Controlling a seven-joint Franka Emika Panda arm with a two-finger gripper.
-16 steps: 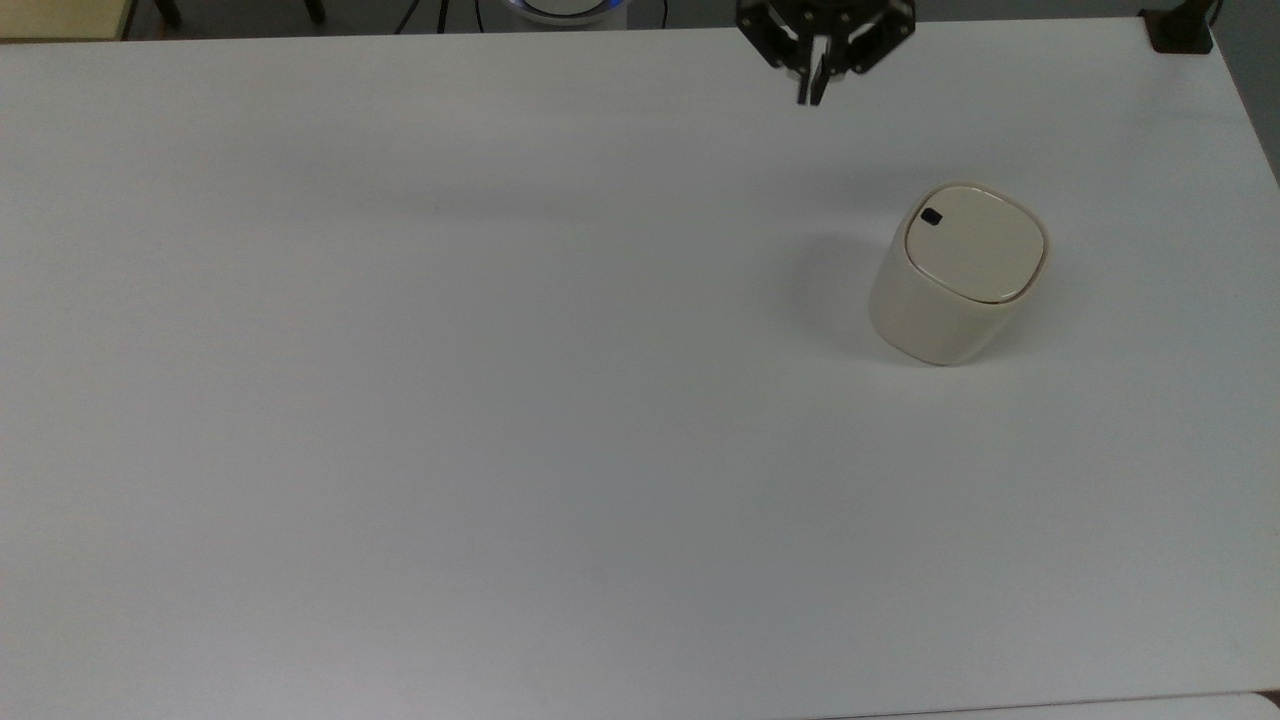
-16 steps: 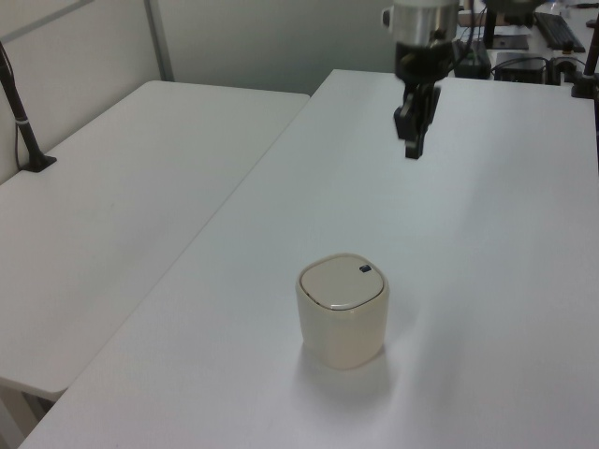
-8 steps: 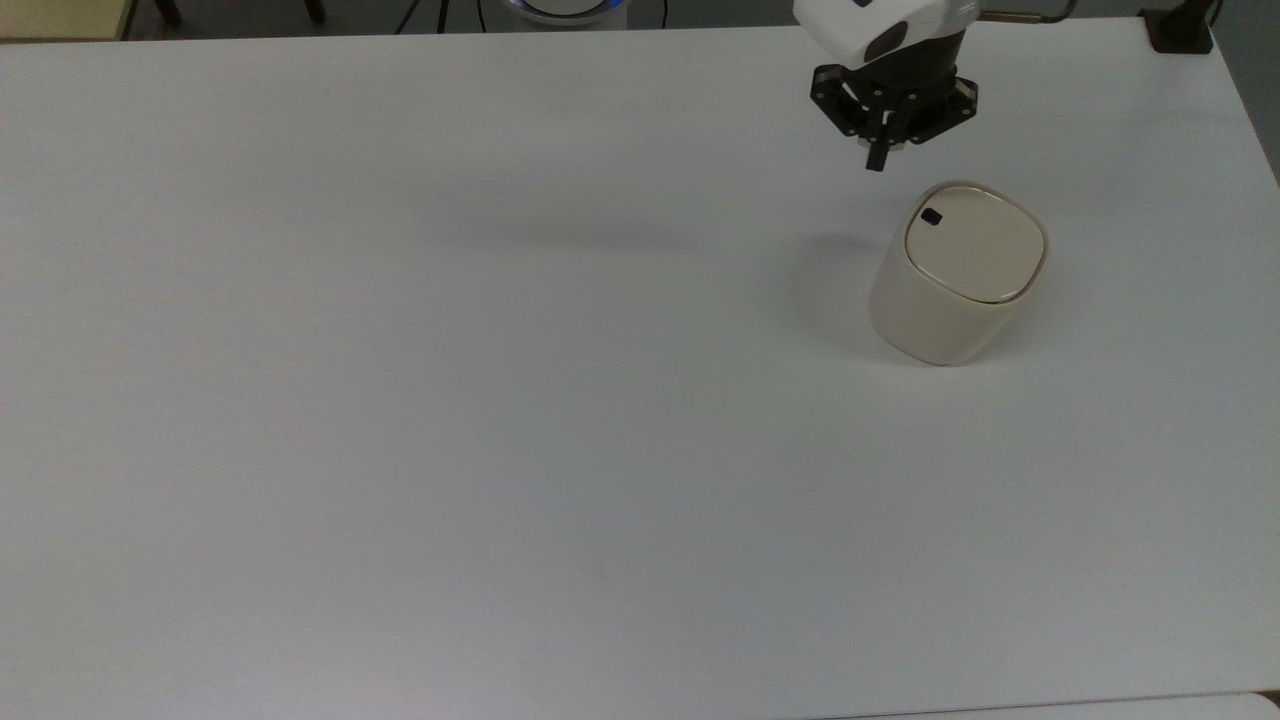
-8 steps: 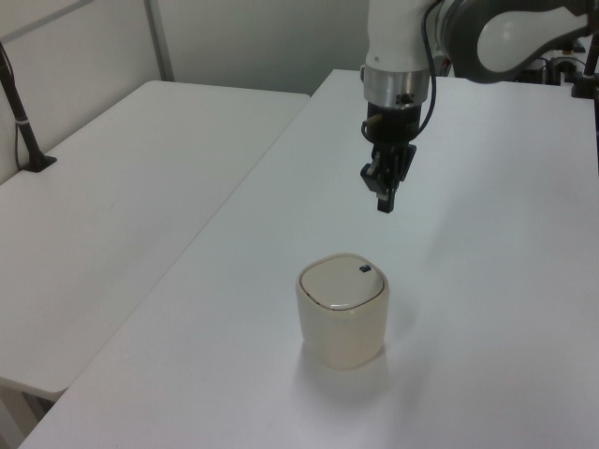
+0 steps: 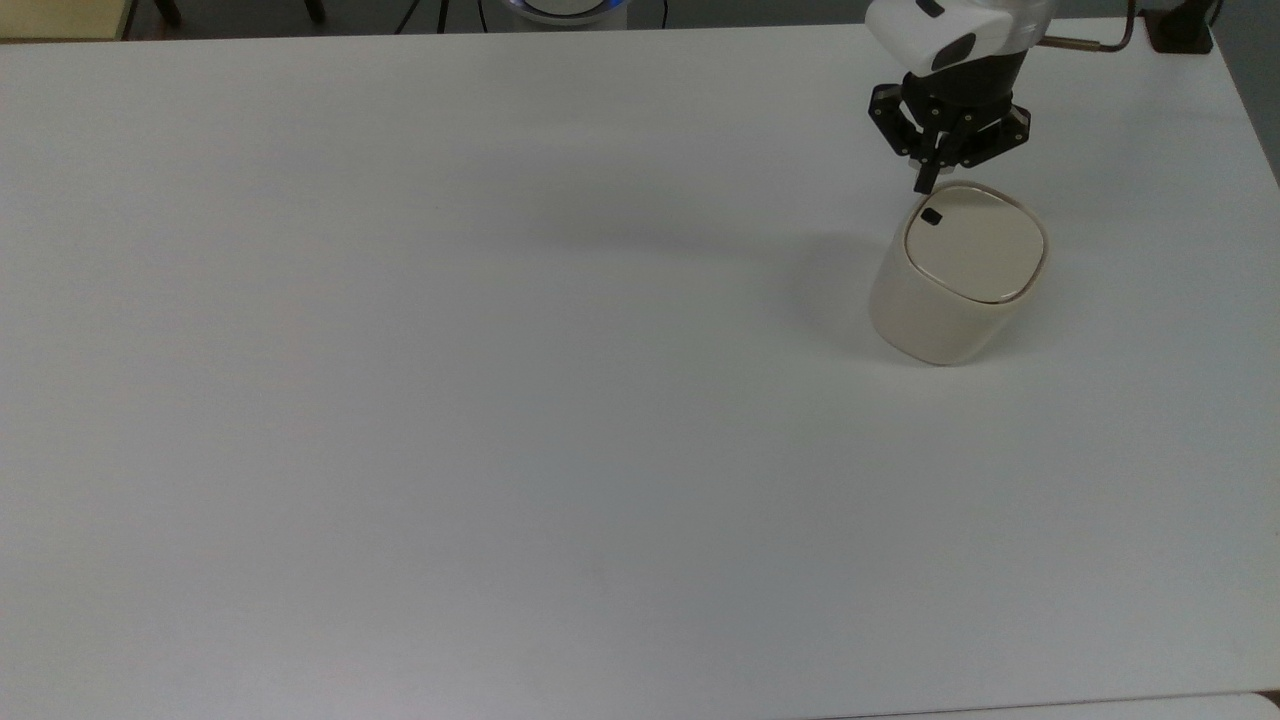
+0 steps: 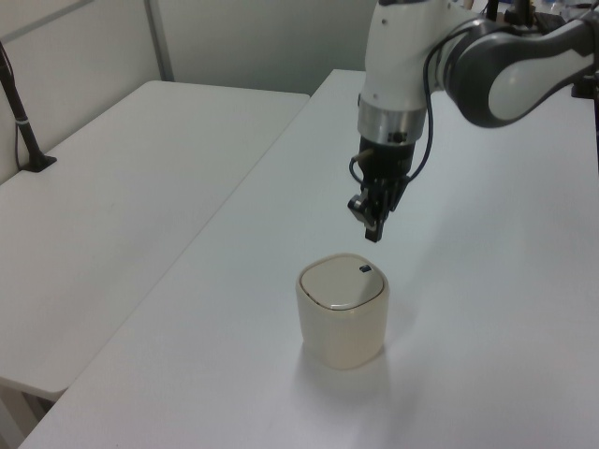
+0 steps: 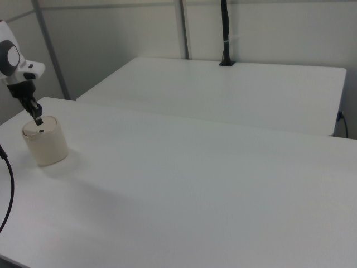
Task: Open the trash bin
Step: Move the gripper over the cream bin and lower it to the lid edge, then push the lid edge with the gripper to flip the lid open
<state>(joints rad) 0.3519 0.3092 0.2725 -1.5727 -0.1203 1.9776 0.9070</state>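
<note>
The white table (image 5: 500, 400) holds a trash bin beneath the pincer (image 5: 926, 186). A second white table (image 6: 122, 187) stands beside it, well apart from the pincer, with a black clamped post (image 7: 225, 33) at its far edge.

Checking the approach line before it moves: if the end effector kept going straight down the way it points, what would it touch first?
Probably the trash bin, at the lid's edge near the small black button. The end effector, fingers shut, hangs just above that corner; depth is unclear, so it might slip past the rim.
</note>
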